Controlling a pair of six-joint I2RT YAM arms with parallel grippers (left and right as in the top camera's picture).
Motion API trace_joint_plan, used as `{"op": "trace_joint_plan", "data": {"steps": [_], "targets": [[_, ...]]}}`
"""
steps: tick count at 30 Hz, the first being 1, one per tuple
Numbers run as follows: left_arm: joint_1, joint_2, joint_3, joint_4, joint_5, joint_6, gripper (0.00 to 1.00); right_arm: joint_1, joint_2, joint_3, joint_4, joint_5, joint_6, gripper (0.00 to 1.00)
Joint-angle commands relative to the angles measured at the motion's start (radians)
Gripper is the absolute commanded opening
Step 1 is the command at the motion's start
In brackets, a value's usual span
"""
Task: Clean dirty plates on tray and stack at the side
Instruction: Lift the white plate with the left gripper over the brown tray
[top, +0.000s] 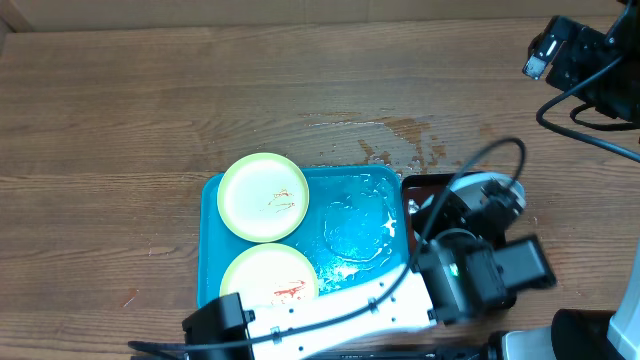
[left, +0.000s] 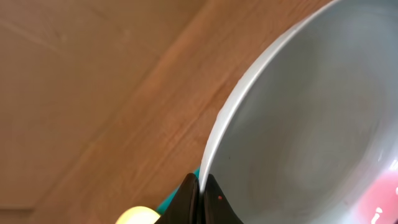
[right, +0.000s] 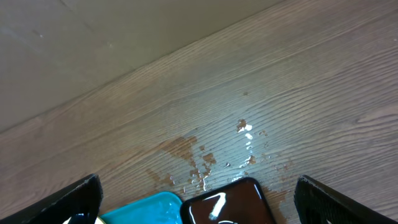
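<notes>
The turquoise tray (top: 207, 250) lies at the table's front middle, its right half wet. Two pale yellow plates with red smears rest on its left side, one at the back (top: 263, 197) and one at the front (top: 270, 285). My left gripper (left: 200, 182) is shut on the rim of the white plate (left: 311, 124), which is held tilted and has a red smear low on its right. In the overhead view this plate (top: 492, 183) shows over the dark tray, mostly hidden by my left gripper (top: 440, 210). My right gripper (right: 196, 183) hangs open and empty, high at the back right (top: 548, 50).
A dark red-brown tray (top: 412, 188) with a wet, shiny surface (right: 230, 202) touches the turquoise tray's right edge. Spilled water (top: 400, 135) spots the wood behind both trays. The left arm's white link (top: 340, 315) crosses the front of the turquoise tray.
</notes>
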Motion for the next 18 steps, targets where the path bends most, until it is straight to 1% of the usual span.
{"op": "trace_joint_plan", "data": {"steps": [1,2,4,18], "targets": [[-0.04,0.006,0.034,0.012,-0.174,0.023,0.04,-0.004,-0.016,0.021,0.007,-0.011,-0.008,1.0],[-0.048,0.006,0.034,0.013,-0.214,0.022,0.04,-0.004,-0.016,0.021,0.007,-0.012,-0.008,1.0],[-0.05,0.006,0.034,0.014,-0.246,0.022,0.04,-0.004,-0.016,0.021,0.007,-0.021,-0.008,1.0],[-0.055,0.008,0.033,0.036,-0.376,0.044,0.04,-0.004,-0.016,0.021,0.002,-0.034,-0.008,1.0]]}}
